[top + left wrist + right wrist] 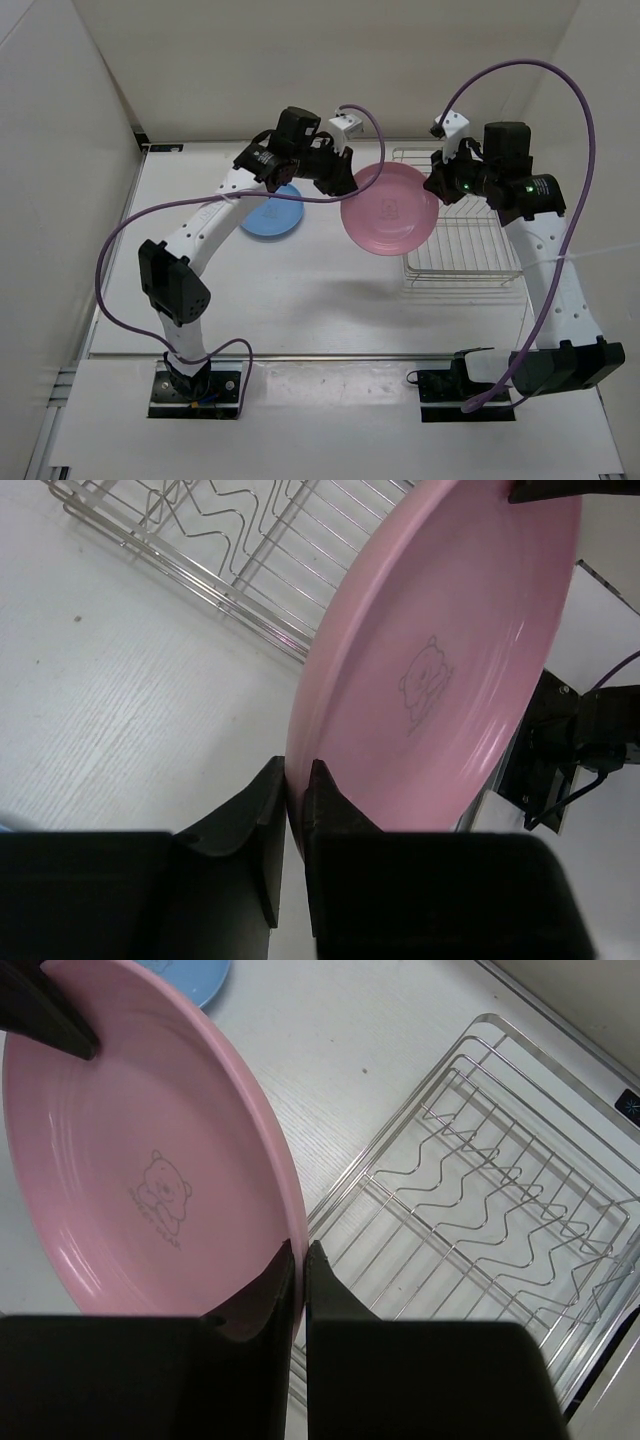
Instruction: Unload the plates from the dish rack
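Pink plate (390, 212) tilted, just left of dish rack (470, 250), left gripper (295, 785) and right gripper (298, 1260) each clamped on its rim, blue plate (270, 220) flat, farther left of rack.

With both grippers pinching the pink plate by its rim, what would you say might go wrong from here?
1. The left gripper and right gripper each pinch only the thin rim of the pink plate; uneven arm motion could twist it loose.
2. The plate hangs tilted beside the dish rack, so a swing might catch the wires.
3. The blue plate lies near the left arm and could be bumped.
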Available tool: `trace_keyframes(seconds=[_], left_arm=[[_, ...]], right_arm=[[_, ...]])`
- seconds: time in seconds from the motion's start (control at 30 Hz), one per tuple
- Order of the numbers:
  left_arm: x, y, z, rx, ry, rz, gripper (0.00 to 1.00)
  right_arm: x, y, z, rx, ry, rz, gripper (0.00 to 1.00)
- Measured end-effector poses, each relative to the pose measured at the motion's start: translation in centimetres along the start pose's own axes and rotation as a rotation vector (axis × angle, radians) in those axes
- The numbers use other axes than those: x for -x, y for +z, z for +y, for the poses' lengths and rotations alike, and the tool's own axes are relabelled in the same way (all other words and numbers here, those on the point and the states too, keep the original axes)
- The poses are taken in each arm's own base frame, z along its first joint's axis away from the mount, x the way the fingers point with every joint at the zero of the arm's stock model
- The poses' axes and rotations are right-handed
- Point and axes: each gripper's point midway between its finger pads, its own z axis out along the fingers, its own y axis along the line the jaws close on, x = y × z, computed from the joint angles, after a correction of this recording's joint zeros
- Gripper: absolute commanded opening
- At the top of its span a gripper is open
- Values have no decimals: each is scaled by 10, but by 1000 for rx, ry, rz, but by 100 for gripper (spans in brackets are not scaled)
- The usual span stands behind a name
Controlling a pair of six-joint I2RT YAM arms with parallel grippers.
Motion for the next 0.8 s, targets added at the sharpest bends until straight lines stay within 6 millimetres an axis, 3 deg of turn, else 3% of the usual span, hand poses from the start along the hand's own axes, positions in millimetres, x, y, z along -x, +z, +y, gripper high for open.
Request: trace_keyframes(seconds=[0.1,0.13,0.17,0.2,0.23,0.33,0.4,0.57,0.67,0.8], left_arm=[[-1,3,3,19,-29,-2,11],[-1,4,5,29,-36,-6,11],[-2,5,6,38,-44,-8,11],[-4,6,9,51,-51,-7,11],[-8,6,13,61,-65,0,11],[-20,-1,32,115,-109,12,11],[-26,-15,57,184,-146,10,11],[-41,-84,157,428,-292,-26,11],[-71,-127,217,572,-423,-9,11],[-135,-143,268,605,-626,78,11]], right_arm=[[0,1,-3,-16,2,0,9],[-1,2,-4,-21,3,0,17],[-2,3,-4,-22,9,1,43],[-4,5,-4,-23,17,5,59],[-6,5,-7,-38,21,12,61],[-15,7,-18,-102,34,36,61],[-20,7,-28,-158,50,53,63],[-30,-1,-53,-281,91,65,64],[-33,-5,-58,-319,102,62,64],[-31,-5,-59,-329,113,52,64]])
